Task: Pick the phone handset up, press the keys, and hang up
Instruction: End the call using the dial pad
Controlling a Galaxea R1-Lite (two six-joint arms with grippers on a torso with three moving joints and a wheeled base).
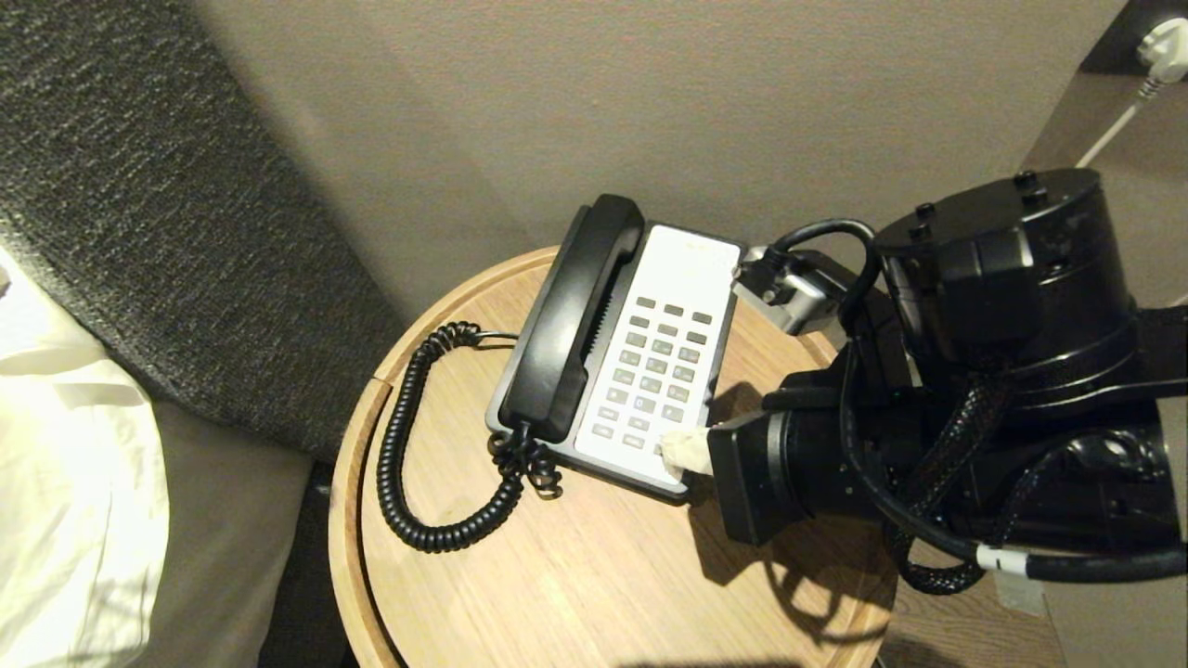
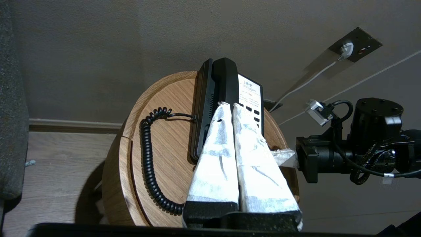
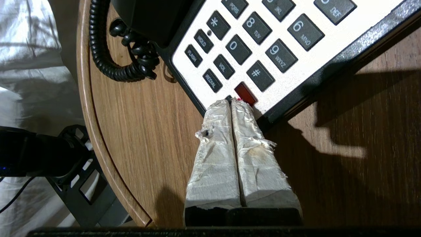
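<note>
Handset rests in phone base on tabletop; right gripper, fingers clenched empty, touches base's lower keys; left gripper, clenched empty, hovers apart.

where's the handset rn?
Head view: the phone handset lies in its cradle on the left side of the phone base, on the round wooden table.

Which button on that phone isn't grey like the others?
The red button at the keypad's corner, just below the # key; the right pincer tips sit right against it.
</note>
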